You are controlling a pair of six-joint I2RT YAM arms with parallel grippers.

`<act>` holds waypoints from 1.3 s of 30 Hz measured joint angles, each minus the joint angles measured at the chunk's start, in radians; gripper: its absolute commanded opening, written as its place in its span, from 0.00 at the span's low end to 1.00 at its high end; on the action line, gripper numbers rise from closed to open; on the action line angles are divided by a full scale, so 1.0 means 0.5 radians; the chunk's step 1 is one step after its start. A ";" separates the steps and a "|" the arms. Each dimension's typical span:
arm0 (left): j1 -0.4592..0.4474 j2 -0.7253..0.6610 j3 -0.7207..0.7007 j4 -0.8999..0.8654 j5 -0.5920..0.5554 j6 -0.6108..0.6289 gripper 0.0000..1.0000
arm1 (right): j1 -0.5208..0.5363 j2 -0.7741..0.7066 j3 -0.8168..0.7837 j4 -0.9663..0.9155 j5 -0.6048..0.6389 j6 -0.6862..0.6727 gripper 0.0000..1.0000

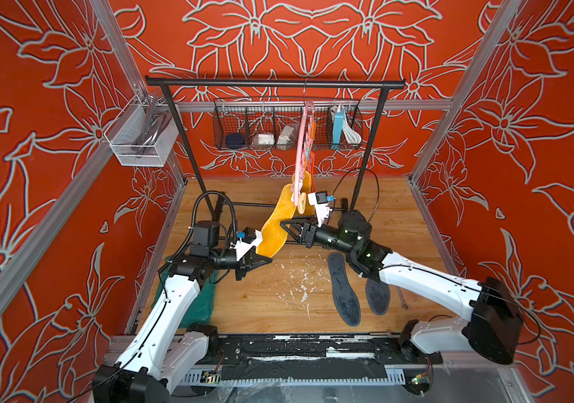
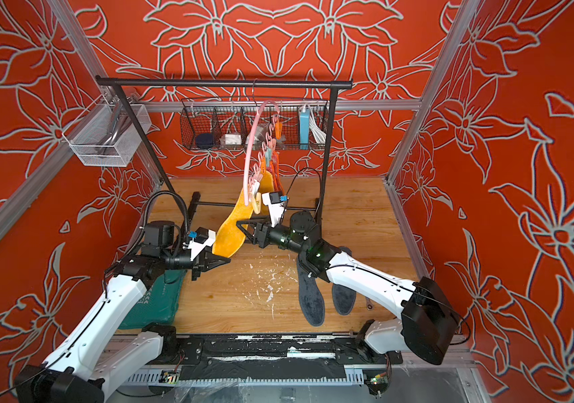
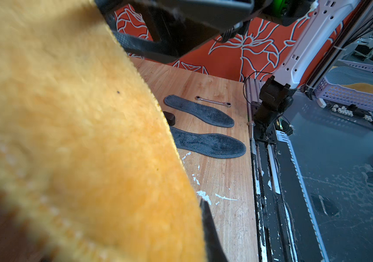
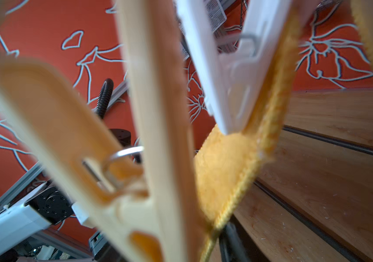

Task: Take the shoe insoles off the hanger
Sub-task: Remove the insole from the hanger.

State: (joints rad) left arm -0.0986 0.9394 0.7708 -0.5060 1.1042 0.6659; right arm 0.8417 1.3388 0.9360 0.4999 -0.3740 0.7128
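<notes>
Your left hand (image 1: 265, 260) is clamped shut on the lower, near end of the mustard yellow insole (image 1: 276, 223). In the left wrist view the fuzzy pad fills most of the left half of the frame.

That insole slants down toward the near left from the hanger (image 1: 300, 139), which hangs on the black rack (image 1: 243, 83). The insole's upper, far end is pinched in a white clothespin (image 4: 226, 79). A pale yellow clothespin (image 4: 156, 113) hangs just beside the white one and very close to the right wrist camera.

Your right hand (image 1: 283, 225) sits at the right edge of the same insole, about halfway up it and just below the pins. Its jaws stand about half open, but you cannot tell from these views whether they touch the pad or a pin.

A second yellow insole (image 1: 308, 181) hangs behind the first, farther back on the hanger.

The dark grey insoles (image 1: 344, 291) lie flat on the counter (image 1: 261, 300) at the near right, side by side under your right arm. They are well apart from both hands. A wrench (image 3: 212, 101) lies just to their right.
</notes>
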 measured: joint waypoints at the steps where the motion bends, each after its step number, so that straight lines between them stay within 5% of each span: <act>1: 0.000 -0.003 0.000 -0.007 0.007 0.000 0.00 | -0.014 -0.011 0.000 -0.014 0.015 -0.018 0.55; 10: 0.000 -0.029 -0.001 -0.070 0.069 0.045 0.00 | -0.225 -0.073 0.000 -0.118 0.006 -0.214 0.57; 26: 0.000 -0.034 -0.031 -0.071 0.076 0.089 0.00 | -0.611 0.167 0.101 0.223 -0.819 -0.240 0.62; 39: 0.000 -0.029 -0.061 -0.062 0.075 0.123 0.00 | -0.719 0.230 0.424 0.106 -0.985 -0.266 0.67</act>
State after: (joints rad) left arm -0.0986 0.9249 0.7403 -0.5369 1.1416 0.7273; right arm 0.4820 1.4540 1.1481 0.5529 -0.8665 0.5800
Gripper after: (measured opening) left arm 0.047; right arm 0.661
